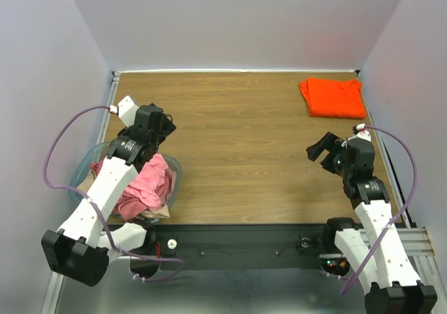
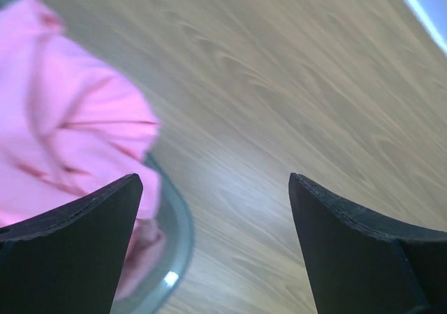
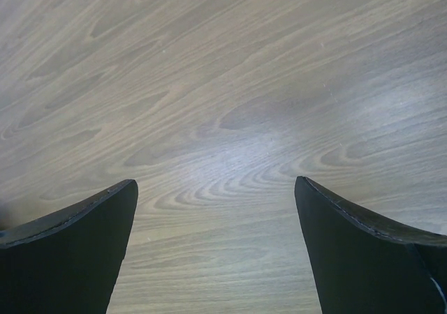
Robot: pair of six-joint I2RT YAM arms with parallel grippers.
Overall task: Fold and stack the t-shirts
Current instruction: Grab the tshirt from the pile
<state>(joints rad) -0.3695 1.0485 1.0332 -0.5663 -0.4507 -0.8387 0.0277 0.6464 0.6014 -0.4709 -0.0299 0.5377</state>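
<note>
At the near left edge of the table point(image 1: 237, 146), a clear bluish tub point(image 1: 85, 166) holds a crumpled heap of pink t-shirts point(image 1: 148, 183). Lighter and dustier pinks are tangled together, so the heap has no readable direction or long axis. A bit of tan fabric point(image 1: 159, 212) peeks out at its near side, probably another shirt, though too little shows to be sure. The heap bulges above the tub's rim. Just beyond the tub, the left gripper point(image 1: 162, 124) hangs over bare wood, jaws spread wide and holding nothing. Across the table the right gripper point(image 1: 320, 148) hovers over bare wood, its jaws equally wide and empty. In the far right corner lies the orange t-shirt point(image 1: 334, 96), folded into a flat, neat rectangle. Its long axis runs left to right along the back edge, well apart from both grippers.
</note>
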